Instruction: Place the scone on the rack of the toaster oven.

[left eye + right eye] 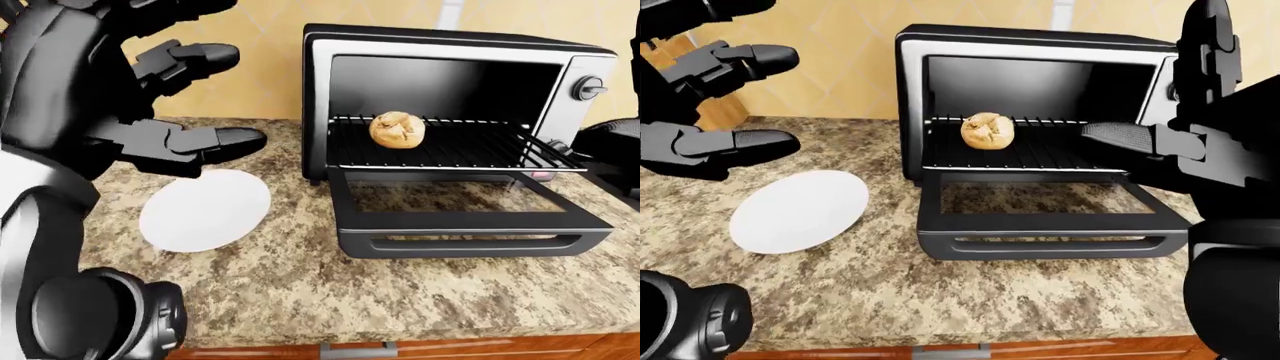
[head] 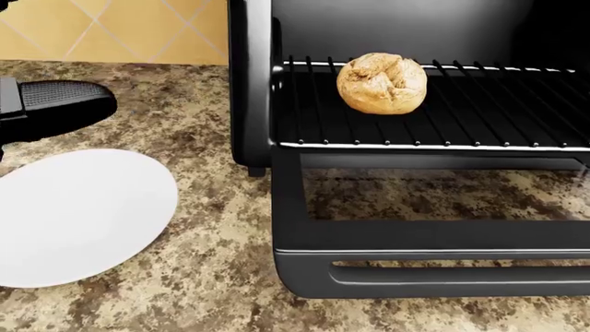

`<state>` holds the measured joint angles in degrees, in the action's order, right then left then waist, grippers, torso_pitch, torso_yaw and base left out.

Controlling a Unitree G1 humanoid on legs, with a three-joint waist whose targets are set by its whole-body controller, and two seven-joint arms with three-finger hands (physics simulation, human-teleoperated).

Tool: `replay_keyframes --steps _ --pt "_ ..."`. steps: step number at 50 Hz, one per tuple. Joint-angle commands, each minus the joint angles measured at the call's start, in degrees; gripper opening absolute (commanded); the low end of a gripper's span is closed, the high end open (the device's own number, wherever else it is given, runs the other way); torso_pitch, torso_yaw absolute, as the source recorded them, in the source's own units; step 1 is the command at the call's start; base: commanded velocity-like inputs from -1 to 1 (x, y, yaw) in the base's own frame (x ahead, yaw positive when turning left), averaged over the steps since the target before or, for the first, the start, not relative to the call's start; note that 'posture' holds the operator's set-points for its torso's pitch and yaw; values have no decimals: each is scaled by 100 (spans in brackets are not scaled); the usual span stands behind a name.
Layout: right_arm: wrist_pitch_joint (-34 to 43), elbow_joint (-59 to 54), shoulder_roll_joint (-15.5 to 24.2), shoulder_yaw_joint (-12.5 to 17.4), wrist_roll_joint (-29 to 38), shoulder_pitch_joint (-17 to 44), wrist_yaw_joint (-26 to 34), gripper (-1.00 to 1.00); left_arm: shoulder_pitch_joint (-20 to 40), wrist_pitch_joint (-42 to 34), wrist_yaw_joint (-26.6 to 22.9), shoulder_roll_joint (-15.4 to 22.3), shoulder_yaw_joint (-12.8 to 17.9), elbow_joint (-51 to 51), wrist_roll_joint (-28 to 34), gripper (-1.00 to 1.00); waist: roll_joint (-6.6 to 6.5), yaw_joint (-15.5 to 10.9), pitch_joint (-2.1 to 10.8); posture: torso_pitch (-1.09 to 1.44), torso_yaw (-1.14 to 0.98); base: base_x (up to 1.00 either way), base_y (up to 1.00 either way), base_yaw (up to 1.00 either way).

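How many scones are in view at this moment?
1. The round golden-brown scone sits on the black wire rack inside the open black toaster oven, toward the rack's left. The round white plate on the counter holds none.

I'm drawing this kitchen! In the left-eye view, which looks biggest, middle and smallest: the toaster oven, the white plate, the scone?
1. toaster oven, by far the biggest.
2. plate, clearly smaller.
3. scone, the smallest, sitting on the oven's rack.
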<state>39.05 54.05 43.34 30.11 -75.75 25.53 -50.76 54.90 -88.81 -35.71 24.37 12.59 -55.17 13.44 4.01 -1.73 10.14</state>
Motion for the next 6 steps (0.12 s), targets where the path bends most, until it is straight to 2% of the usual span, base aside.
replay_keyframes --steps 1,6 --pt "-143 1 112 112 -15 71 1 100 -21 123 57 109 237 -70 -217 40 -14 3 38 -33 0 0 0 0" --pt "-227 13 202 239 -110 -36 -14 100 -463 261 207 262 780 -215 -636 57 -22 -24 39 -33 0 0 0 0"
